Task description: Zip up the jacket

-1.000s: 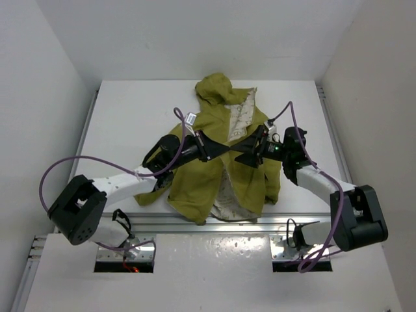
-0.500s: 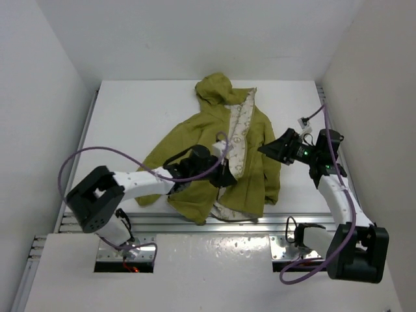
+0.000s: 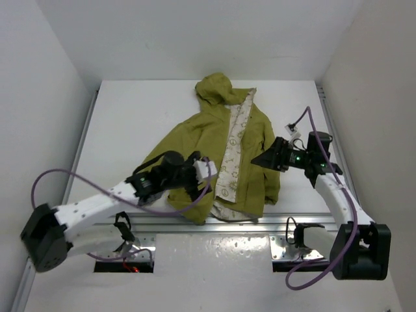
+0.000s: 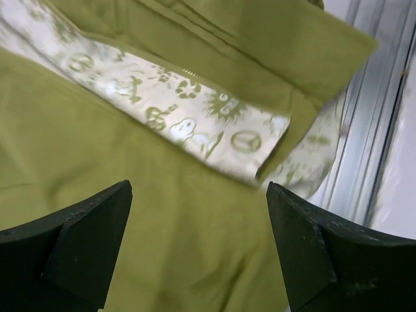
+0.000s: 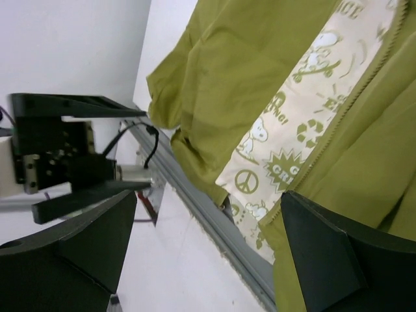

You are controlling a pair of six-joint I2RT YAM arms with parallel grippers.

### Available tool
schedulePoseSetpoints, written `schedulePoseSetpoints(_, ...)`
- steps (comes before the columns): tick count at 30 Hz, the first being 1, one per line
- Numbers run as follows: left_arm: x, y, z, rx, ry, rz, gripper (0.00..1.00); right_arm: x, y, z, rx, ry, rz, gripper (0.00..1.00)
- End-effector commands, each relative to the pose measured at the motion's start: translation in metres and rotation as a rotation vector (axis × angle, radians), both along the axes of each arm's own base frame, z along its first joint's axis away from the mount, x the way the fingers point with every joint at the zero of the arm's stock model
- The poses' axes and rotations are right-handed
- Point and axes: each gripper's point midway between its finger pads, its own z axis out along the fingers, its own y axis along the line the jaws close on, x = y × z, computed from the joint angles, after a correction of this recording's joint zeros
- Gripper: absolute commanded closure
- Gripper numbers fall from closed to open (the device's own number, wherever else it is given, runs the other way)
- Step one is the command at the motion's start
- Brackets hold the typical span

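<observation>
In the top view, the jacket (image 3: 208,140) is seen laid flat on the table (image 3: 130,110). Its hood points away from the arms and its front is open, so a strip of cream lining (image 3: 233,146) is exposed down the middle. The left gripper (image 3: 200,174) is held over the lower part of the jacket near the hem. The right gripper (image 3: 259,160) is held over the opposite panel near its zipper edge. Contact with the cloth cannot be judged from here.

In the left wrist view, the two fingers (image 4: 71,240) are spread wide with nothing between them. Olive cloth lies below them, and a folded-back flap of printed lining ends close to the table's metal rail (image 4: 364,130).

In the right wrist view, that gripper's jaws are likewise wide apart and empty. A line of zipper teeth (image 5: 338,127) is seen running along the edge of the lining. The slider cannot be made out.

The jacket is judged to be light, soft and limp, so it is likely to bunch or slide when pulled. Hold is best taken at the bottom hem beside the zipper ends, with one side pinned taut while the other is drawn.
</observation>
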Motion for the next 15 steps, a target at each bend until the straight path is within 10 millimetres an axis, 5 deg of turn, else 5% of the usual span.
schedulePoseSetpoints(1, -0.019, 0.04, -0.017, 0.166, -0.21, -0.211, 0.1, -0.001, 0.012, 0.01, -0.031, -0.08, 0.086, 0.07)
schedulePoseSetpoints(4, -0.047, 0.063, -0.047, 0.274, -0.229, -0.384, 0.14, -0.009, 0.025, 0.006, -0.039, -0.079, 0.136, 0.07)
schedulePoseSetpoints(7, -0.054, 0.069, -0.071, 0.333, -0.195, -0.409, 0.26, -0.013, 0.033, 0.004, -0.044, -0.066, 0.162, 0.07)
schedulePoseSetpoints(15, -0.055, 0.045, -0.086, 0.292, -0.116, -0.434, 0.26, -0.014, 0.038, 0.001, -0.056, -0.056, 0.167, 0.07)
